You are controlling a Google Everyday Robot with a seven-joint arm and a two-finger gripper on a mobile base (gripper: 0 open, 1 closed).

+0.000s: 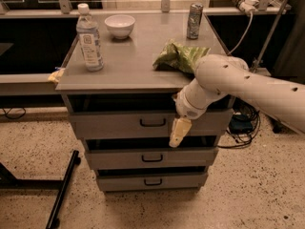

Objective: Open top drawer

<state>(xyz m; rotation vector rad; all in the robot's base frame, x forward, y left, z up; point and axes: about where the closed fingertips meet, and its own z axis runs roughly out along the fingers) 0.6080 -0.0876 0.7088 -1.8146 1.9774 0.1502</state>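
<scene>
Approach | gripper (180, 132) hangs at 4 o'clock of handle (153, 122), near it; it is open, but how far cannot be told | top drawer (109, 125) looks shut under bench (133, 66) | advice: shift toward 10 o'clock, hook loop squarely, pull straight outward.

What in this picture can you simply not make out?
Camera view:
- Inside of the top drawer: hidden behind its own front panel.
- Whether the gripper, hanging just right of the handle, touches the drawer front: this angle does not show it.
- The drawer's right end and part of the green bag: covered by the arm.
- The arm's base: cut off by the right edge.
- The bottle label: too small to read.
</scene>
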